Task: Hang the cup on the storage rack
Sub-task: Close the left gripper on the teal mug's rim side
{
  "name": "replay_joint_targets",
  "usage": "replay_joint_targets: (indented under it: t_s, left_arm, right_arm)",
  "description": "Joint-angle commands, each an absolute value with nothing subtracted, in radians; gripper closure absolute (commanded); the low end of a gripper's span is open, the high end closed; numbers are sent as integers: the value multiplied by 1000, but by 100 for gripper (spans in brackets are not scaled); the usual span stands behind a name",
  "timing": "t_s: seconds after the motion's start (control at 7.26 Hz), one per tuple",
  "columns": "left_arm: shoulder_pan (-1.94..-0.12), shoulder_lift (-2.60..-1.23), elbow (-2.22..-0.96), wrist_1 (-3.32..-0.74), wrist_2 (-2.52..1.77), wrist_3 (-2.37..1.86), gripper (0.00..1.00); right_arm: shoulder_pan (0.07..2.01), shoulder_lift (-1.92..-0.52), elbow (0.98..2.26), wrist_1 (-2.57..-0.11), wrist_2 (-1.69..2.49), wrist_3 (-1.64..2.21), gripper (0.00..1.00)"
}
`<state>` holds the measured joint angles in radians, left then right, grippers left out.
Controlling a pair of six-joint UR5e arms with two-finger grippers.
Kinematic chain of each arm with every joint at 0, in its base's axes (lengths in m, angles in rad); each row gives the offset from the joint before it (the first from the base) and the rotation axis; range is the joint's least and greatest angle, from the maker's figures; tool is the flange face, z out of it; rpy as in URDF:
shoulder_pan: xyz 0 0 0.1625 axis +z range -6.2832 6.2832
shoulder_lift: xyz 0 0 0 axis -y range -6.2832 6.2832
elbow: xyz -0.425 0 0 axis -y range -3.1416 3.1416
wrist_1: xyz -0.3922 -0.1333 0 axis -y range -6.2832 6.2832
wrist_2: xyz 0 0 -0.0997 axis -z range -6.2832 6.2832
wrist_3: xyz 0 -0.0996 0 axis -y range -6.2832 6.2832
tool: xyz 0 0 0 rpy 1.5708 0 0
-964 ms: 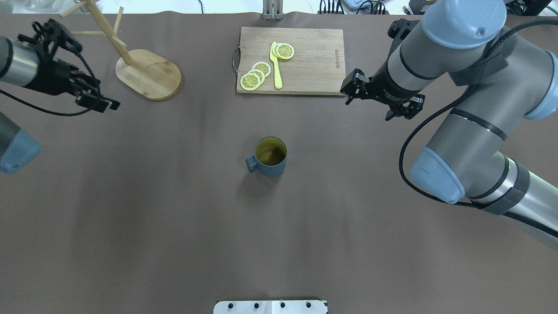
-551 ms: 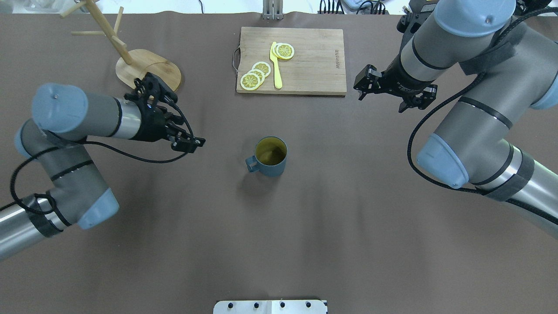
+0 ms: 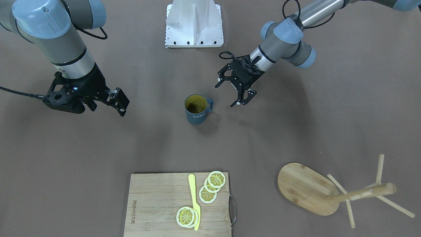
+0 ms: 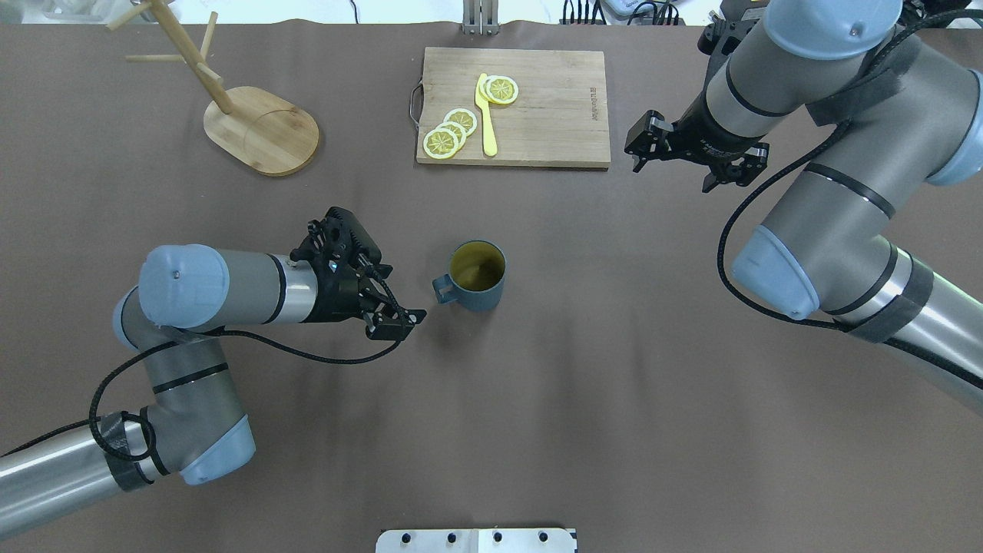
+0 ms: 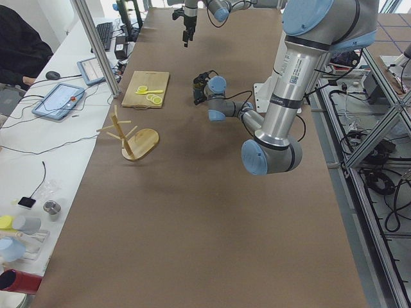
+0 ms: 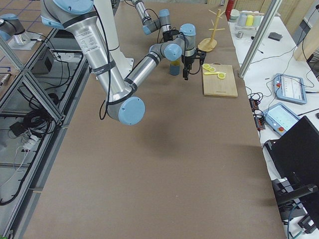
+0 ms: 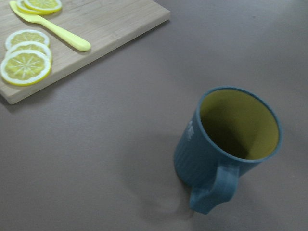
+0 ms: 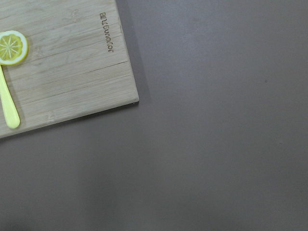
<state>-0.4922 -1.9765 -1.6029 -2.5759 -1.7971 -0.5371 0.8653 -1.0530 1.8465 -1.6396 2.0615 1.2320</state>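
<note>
Standing upright and mouth up, the cup (image 4: 478, 276) rests near the middle of the table (image 4: 537, 430), its loop handle (image 4: 442, 289) turned toward my left side and its yellowish inside bare. My left pincer (image 3: 231, 94) hovers just beside that handle with its fingers spread apart; the front view shows a clear gap between them and the cup, so nothing is gripped, and the left wrist view looks down on the cup's rim and handle from close by. The storage rack (image 4: 261, 132) stands well apart, at the far left corner of the table, and no peg (image 4: 206, 71) that I can see carries anything. Beyond the cup lies a cutting board (image 4: 537, 115) with lemon slices (image 4: 449, 132), and my right pincer (image 4: 674, 175) hangs beside that board's edge, fingers likewise apart and holding nothing. By my judgement the task is at its very start: only the approach is in hand, while grasping the cup, lifting it, carrying it across to the rack and threading the handle over a peg all remain.
</note>
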Motion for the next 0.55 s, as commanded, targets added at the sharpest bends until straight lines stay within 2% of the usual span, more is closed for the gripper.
replay_joint_targets:
  t_s: [0.0, 0.28, 0.41]
  left_arm:
    - [-460, -2027, -1550, -2583, -1715, -529, 3]
    - [-422, -2077, -1516, -2588, -1669, -529, 4]
    - [-420, -2080, -1505, -2586, -1633, -531, 7]
  right_arm:
    - [876, -1052, 1825, -1626, 2085, 1230, 0]
    - [876, -1052, 1824, -1626, 2085, 1227, 0]
    - [876, -1052, 1824, -1626, 2085, 1227, 0]
